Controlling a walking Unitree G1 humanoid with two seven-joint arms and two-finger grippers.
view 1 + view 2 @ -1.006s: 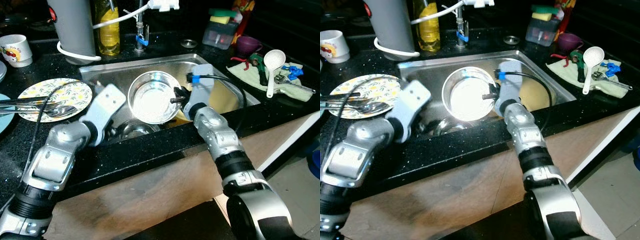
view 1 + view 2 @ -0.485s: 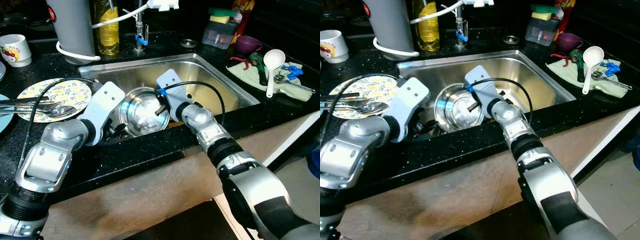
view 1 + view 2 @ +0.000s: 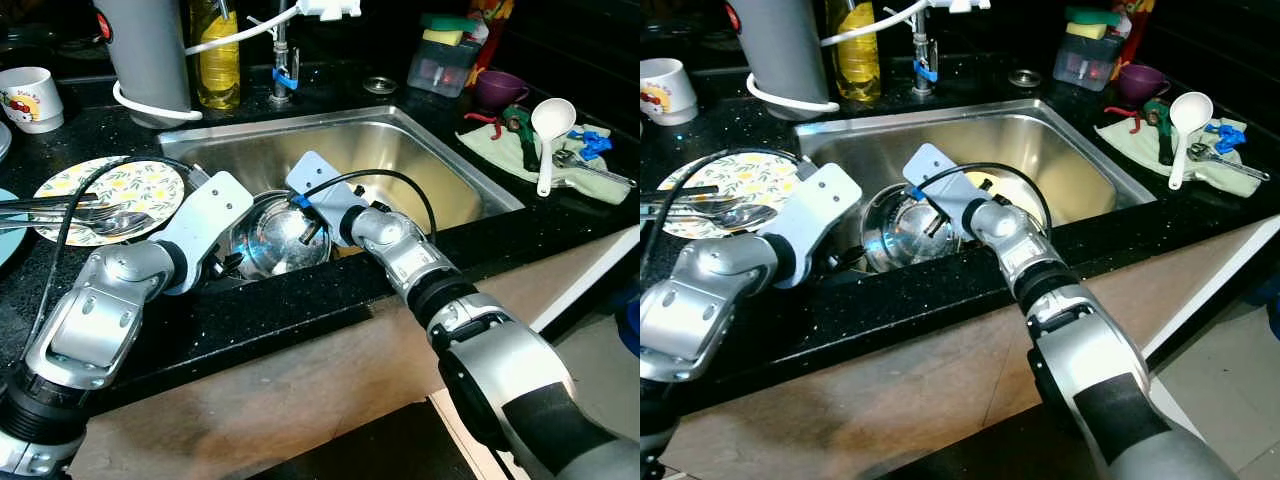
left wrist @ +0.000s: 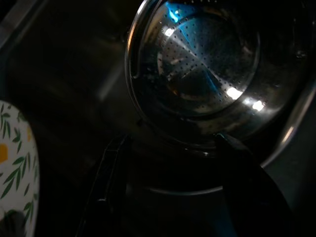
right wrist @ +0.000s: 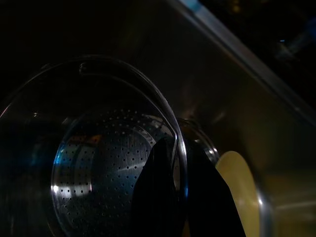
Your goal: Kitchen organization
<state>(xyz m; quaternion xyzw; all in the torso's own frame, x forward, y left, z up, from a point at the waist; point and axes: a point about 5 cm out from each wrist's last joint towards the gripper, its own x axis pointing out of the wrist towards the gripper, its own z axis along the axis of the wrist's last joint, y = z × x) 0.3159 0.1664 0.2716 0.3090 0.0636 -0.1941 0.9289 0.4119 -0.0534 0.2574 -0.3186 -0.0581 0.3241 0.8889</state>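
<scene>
I see the stainless sink (image 3: 400, 150) set into a black speckled counter (image 3: 300, 300); I place everything from the sink. A grey cylindrical appliance (image 3: 145, 50) stands behind the sink's far left corner, with a bottle of yellow liquid (image 3: 218, 55) just beside it and the tap (image 3: 280, 60) at the sink's back edge. Left of the sink lies a floral plate (image 3: 120, 190) carrying a fork and spoon (image 3: 90, 215), and a white mug (image 3: 30, 98) sits farther back on that side. Right of the sink a pale green cloth (image 3: 510, 150) holds a white ladle (image 3: 548, 135) and some small tools, with a purple cup (image 3: 497, 88) and a clear container (image 3: 440, 65) topped by sponges behind it.

Inside the sink, at its front left, the perforated steel colander (image 3: 280, 232) sits tilted, its dotted bowl facing me. In the right wrist view a yellow dish (image 5: 242, 197) lies in the sink just beyond it.

My right gripper (image 5: 180, 163) is pinched narrow on the colander's rim, one black finger inside the bowl and one outside. My left gripper (image 4: 173, 148) hangs in the sink just beside the colander's left side, its fingers (image 4: 111, 182) spread wide with the metal rim between them, not gripped.
</scene>
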